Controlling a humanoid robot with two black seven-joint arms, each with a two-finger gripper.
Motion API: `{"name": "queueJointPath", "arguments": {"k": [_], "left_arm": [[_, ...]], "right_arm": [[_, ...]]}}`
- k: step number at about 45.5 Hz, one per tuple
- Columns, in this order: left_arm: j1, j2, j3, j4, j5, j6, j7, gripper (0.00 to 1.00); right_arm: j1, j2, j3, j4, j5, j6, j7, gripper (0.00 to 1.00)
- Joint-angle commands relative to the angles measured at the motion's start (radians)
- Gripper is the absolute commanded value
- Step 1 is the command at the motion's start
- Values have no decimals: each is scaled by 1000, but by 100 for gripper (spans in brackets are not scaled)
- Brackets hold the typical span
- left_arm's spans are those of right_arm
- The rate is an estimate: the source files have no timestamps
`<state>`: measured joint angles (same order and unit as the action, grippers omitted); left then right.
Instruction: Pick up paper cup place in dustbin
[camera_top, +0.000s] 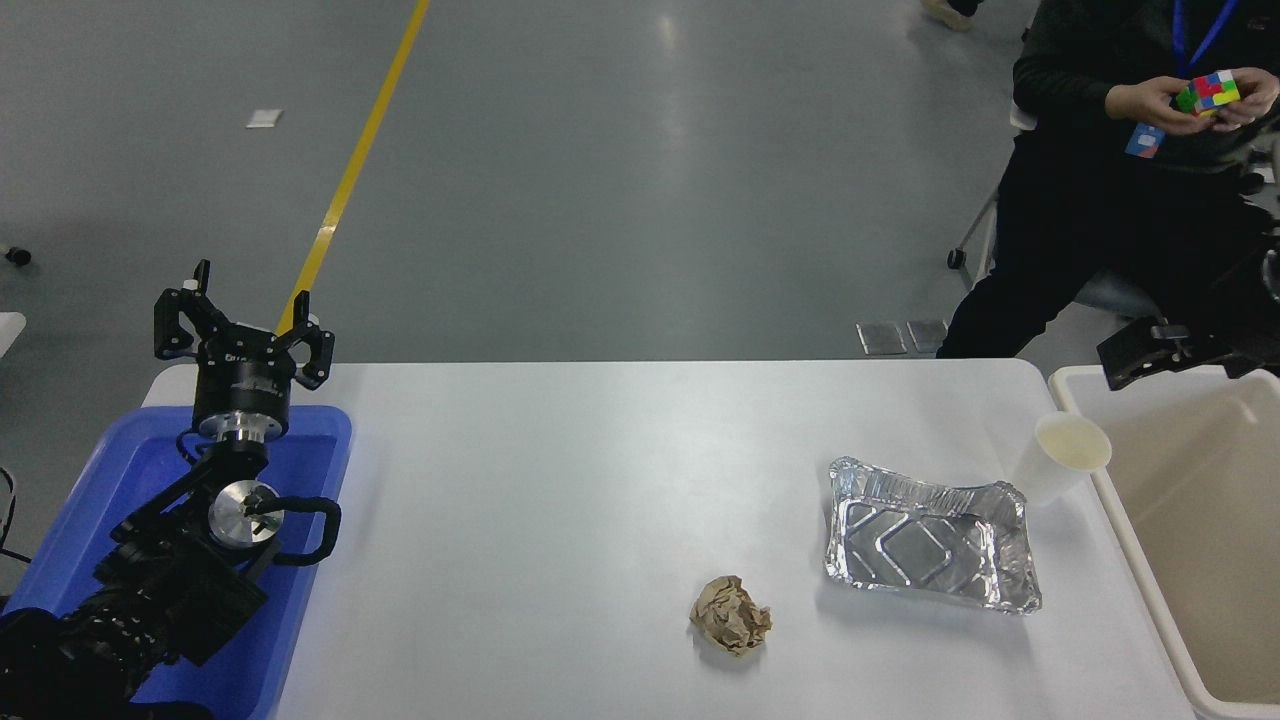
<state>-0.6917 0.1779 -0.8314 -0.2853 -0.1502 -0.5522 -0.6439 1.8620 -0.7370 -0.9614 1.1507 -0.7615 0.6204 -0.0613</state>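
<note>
The white paper cup (1060, 458) stands upright on the table's right side, between the foil tray and the dustbin (1200, 500). The big beige dustbin sits off the table's right edge, its inside bare. My right gripper (1150, 352) reaches in from the right edge, above the dustbin's far left corner. It is behind and to the right of the cup, well apart from it, and only part of it shows. My left gripper (243, 318) is parked open over the blue tray at the lower left, holding nothing.
A dented silver foil tray (930, 535) lies just left of the cup. A crumpled brown paper ball (731, 615) sits near the front centre. A blue plastic tray (140, 450) is under the left arm. A seated person (1120, 200) beyond the far right corner handles a coloured cube.
</note>
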Motion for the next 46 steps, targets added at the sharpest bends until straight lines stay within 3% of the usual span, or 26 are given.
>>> {"name": "queueJointPath", "arguments": {"k": [1, 8, 13, 22, 46], "left_arm": [[0, 0, 0, 0, 0, 0, 0, 99], [0, 0, 0, 0, 0, 0, 0, 99], [0, 0, 0, 0, 0, 0, 0, 99], [0, 0, 0, 0, 0, 0, 0, 99], [0, -1, 0, 0, 0, 0, 0, 99]], "right_arm": [[-303, -1, 191, -219, -74, -56, 1, 100], [-457, 37, 285, -316, -79, -142, 18, 100], [-550, 80, 328, -394, -79, -228, 67, 100], [-668, 139, 329, -516, -79, -350, 113, 100], [-823, 196, 326, -638, -79, -534, 138, 100]]}}
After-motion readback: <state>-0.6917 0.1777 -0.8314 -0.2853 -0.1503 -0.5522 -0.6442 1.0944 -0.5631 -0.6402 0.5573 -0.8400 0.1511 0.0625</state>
